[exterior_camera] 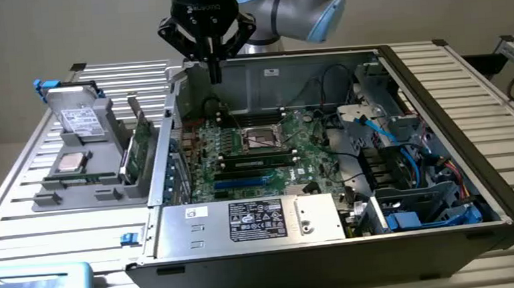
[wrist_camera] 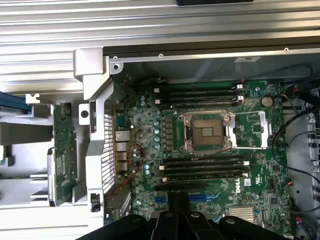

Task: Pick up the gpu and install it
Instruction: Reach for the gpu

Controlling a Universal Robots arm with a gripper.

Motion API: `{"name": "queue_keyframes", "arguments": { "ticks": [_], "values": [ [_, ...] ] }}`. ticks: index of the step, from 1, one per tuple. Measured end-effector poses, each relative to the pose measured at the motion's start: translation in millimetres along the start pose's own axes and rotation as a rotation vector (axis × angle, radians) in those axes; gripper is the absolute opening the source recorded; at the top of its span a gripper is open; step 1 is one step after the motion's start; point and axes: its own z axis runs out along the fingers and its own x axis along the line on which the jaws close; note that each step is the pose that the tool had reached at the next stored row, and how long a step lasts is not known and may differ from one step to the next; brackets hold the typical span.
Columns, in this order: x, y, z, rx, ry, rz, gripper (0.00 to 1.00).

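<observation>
Hovering closed claw (exterior_camera: 214, 74) over case (exterior_camera: 336, 268); gpu (exterior_camera: 141, 146) in holder (exterior_camera: 81, 193).

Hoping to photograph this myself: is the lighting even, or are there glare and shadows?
Exterior view: soft even light, shadows deep inside the case. Wrist view: bright sheen on the table slats, motherboard well lit, end effector dark in shadow.

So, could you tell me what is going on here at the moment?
The robot arm's black gripper hangs shut and empty over the open black computer case. The small green rectangular gpu card stands upright in the grey parts holder beside the case, untouched and not yet picked up.
</observation>
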Motion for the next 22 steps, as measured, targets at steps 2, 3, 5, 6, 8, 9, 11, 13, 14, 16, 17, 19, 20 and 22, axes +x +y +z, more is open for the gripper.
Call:
{"name": "queue_keyframes", "arguments": {
  "ticks": [2, 3, 5, 6, 8, 9, 11, 13, 14, 16, 17, 19, 20, 22],
  "values": [
    [0.0, 0.0, 0.0, 0.0000, 0.0000, 0.000, 0.12],
    [0.0, 0.0, 0.0, 0.0000, 0.0000, 0.000, 0.12],
    [0.0, 0.0, 0.0, -0.0001, -0.0001, 0.000, 0.12],
    [0.0, 0.0, 0.0, 0.0000, 0.0000, 0.000, 0.12],
    [0.0, 0.0, 0.0, 0.0000, 0.0000, 0.000, 0.12],
    [0.0, 0.0, 0.0, 0.0000, 0.0000, 0.000, 0.12],
    [0.0, 0.0, 0.0, 0.0000, 0.0000, 0.000, 0.12],
    [0.0, 0.0, 0.0, 0.0000, 0.0000, 0.000, 0.12],
    [0.0, 0.0, 0.0, 0.0000, 0.0000, 0.000, 0.12],
    [2.6, -0.2, -0.2, 0.0002, 0.0001, 0.000, 0.12],
    [5.4, -0.4, -0.2, 0.0002, 0.0000, 0.000, 0.12],
    [13.2, -0.9, -0.3, 0.0000, 0.0000, 0.000, 0.12],
    [17.2, -1.2, -0.4, -0.0001, 0.0000, 0.000, 0.12],
    [25.4, -1.8, -0.6, -0.0002, 0.0000, 0.000, 0.12]
  ]
}}
